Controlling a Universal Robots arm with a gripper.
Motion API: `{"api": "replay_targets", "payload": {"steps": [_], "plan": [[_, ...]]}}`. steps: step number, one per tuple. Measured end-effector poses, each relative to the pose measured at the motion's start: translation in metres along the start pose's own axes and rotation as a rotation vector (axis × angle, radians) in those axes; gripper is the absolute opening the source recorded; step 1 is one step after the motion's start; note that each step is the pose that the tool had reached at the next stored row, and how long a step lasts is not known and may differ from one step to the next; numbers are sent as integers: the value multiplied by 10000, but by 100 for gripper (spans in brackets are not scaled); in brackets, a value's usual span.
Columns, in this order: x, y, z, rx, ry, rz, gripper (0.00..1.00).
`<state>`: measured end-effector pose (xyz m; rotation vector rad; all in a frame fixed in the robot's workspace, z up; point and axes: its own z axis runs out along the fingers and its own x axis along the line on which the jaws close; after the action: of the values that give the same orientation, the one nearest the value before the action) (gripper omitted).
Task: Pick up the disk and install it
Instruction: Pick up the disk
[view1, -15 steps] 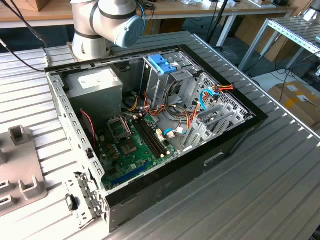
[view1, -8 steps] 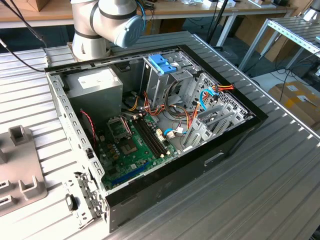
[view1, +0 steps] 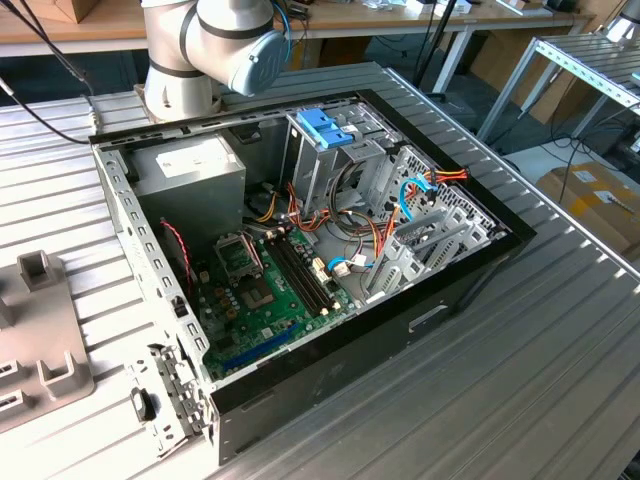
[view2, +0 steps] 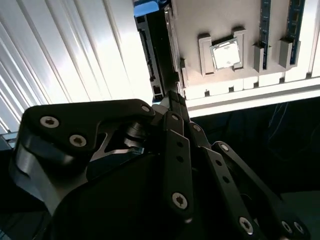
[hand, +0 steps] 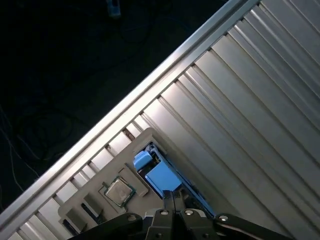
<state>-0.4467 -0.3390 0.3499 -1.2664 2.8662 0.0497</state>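
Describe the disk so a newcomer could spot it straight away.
Start at the ribbed metal table and find the grey fixture plate near its edge. The disk sits edge-up along that plate's side, next to a square silver chip; its bright blue plastic sets it apart.

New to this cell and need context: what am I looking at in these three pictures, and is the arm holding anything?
The machine is a single robot arm standing at a ribbed metal table. The exterior view comes from a camera off the arm. It shows an open computer case lying on the table, with its circuit board and cables exposed. The two wrist views come from cameras riding on the arm, looking along its gripper. In them the gripper is shut well above the disk, which stands on edge in a grey holder beside a processor chip. The disk is not gripped, and the arm is holding nothing.
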Motion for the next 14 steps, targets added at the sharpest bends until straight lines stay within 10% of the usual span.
{"api": "replay_targets", "payload": {"steps": [14], "plan": [[0, 0, 0, -60, 79, -3045, 11]]}}
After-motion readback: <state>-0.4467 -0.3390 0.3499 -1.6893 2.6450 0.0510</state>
